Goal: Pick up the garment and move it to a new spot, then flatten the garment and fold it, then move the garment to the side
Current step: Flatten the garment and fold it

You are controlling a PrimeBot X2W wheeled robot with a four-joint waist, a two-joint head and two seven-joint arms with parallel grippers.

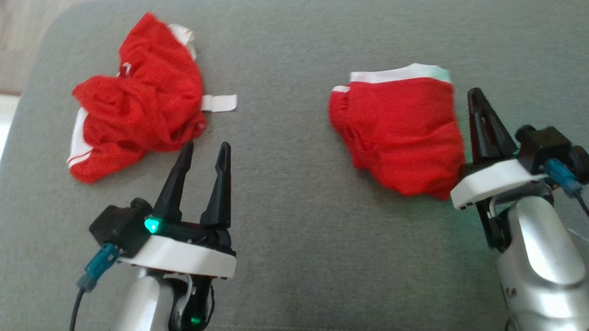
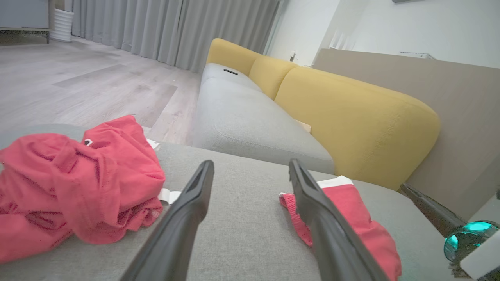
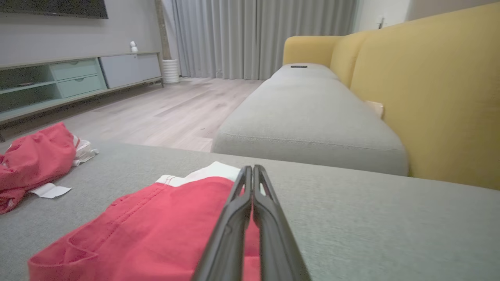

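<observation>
Jaws, left: wide apart, with nothing between them; my two dark left fingers [image 1: 175,184] point up toward the crumpled garment.
Jaws, right: shut, with the tips together and a gap lower down, and I see no cloth between them; my right fingers [image 1: 487,129] stand just beside the right edge of the folded garment.
Crumpled garment [image 1: 135,97]: red, in a loose heap on the left part of the grey cushion [image 1: 287,224]; one tip of my left jaws is just beside its lower edge, and I cannot tell if it touches.
White strip [image 1: 219,103]: it comes out from the right side of the crumpled garment and lies flat on the grey cushion.
Folded garment [image 1: 401,132]: red, lying flat on the right part of the grey cushion, well apart from the crumpled garment; a white band [image 1: 394,75] shows along its far edge.
Right wrist view: my right jaws, closed, reach over the red cloth of the folded garment [image 3: 156,226].
Behind the grey cushion: a long grey sofa seat [image 3: 308,117] with a yellow sofa back [image 2: 351,117], a pale wood floor [image 2: 78,82] and grey curtains [image 2: 175,27].
</observation>
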